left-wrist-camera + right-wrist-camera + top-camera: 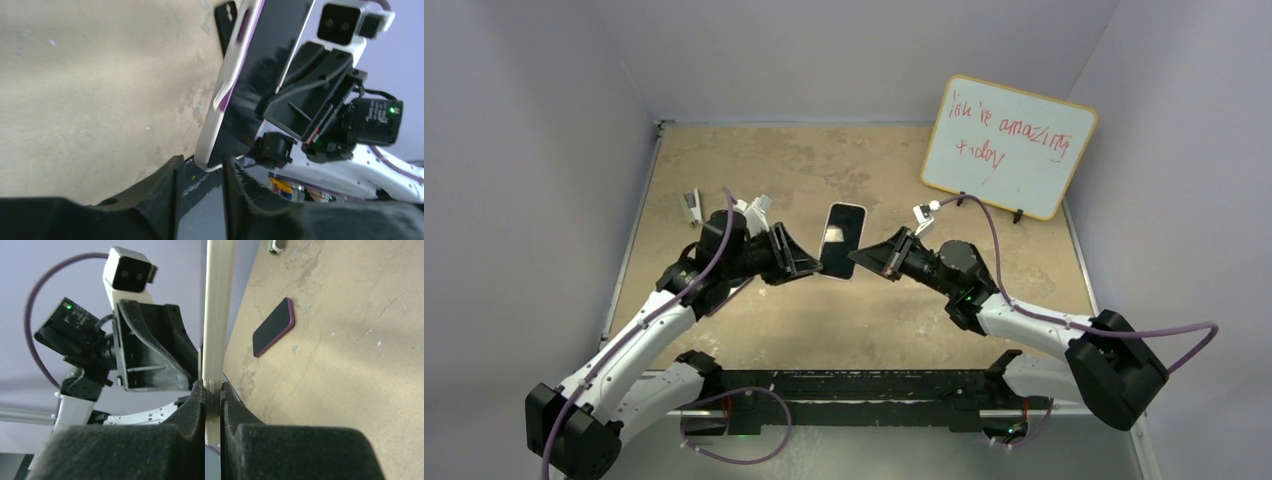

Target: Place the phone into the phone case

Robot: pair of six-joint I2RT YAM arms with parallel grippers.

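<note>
A phone with a dark screen sits in a white case (842,240) and is held up off the table between my two grippers. In the left wrist view the white case (227,90) shows purple through its side cut-outs. My left gripper (812,262) is open; its fingers (165,185) stand on either side of the case's lower corner, and the gripper (200,167) is not clamped on it. My right gripper (862,258) is shut on the case's edge (218,315), with the gripper (213,387) pinching the rim.
A dark flat slab with a purple edge (273,327) lies on the tan table (754,160); it also shows in the right wrist view. A whiteboard (1009,145) leans at the back right. A small white item (691,205) lies at the far left.
</note>
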